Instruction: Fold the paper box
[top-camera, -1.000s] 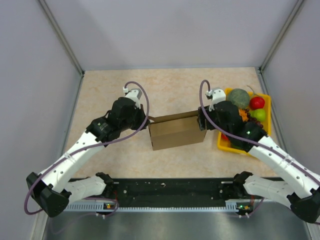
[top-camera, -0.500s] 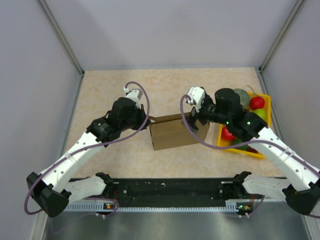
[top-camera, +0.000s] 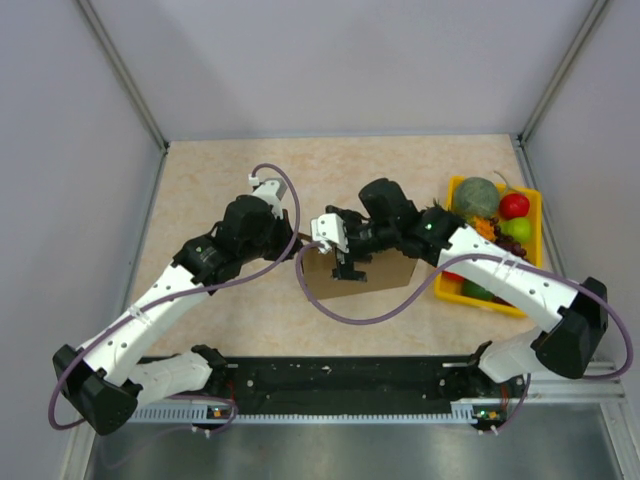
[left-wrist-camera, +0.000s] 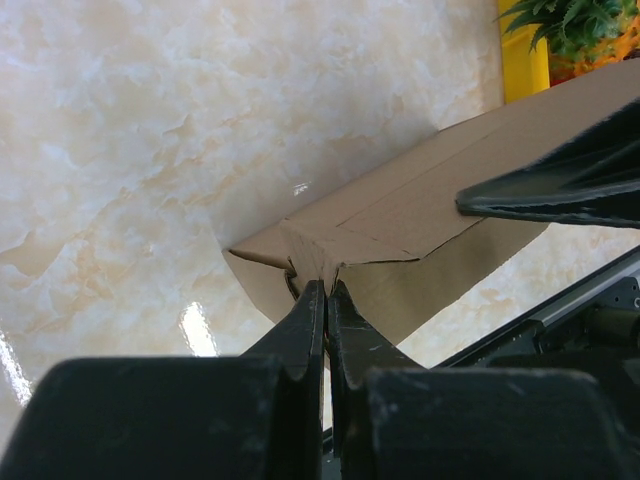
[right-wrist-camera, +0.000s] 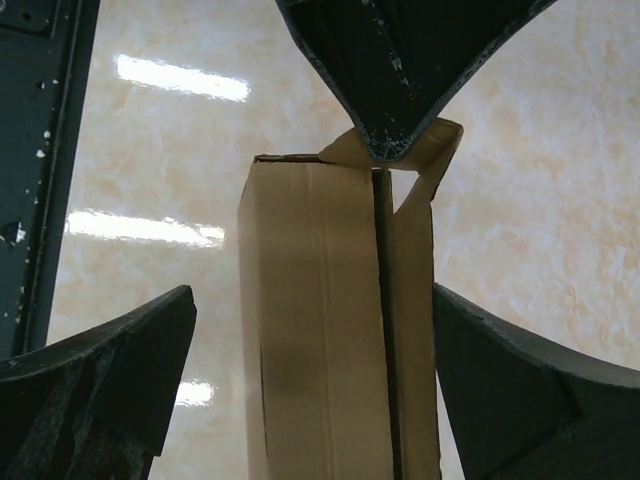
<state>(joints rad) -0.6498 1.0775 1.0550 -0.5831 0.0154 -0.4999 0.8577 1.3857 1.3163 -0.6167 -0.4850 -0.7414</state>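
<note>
Surface: beige marbled table (top-camera: 220, 180) with a black rail (top-camera: 340, 380) along the near edge.
Room: plain grey walls (top-camera: 340, 60) on three sides.
Box: one brown cardboard box (top-camera: 385, 272), at the middle of the table between the two arms, just left of the tray.
Left gripper (left-wrist-camera: 325, 285): fingers pressed together, clamped on a flap at the box's left end.
Right gripper (right-wrist-camera: 312, 295): fingers wide apart, one on each side of the box, above it; nothing held.
Tray: one yellow tray (top-camera: 446, 288) at the right edge, holding fruit.
Hidden: the right arm covers part of the tray and part of the box top, so the fruit cannot be counted.
Cut off: the box's far end in the right wrist view.
Count: two arms, two grippers, one box, one tray.
</note>
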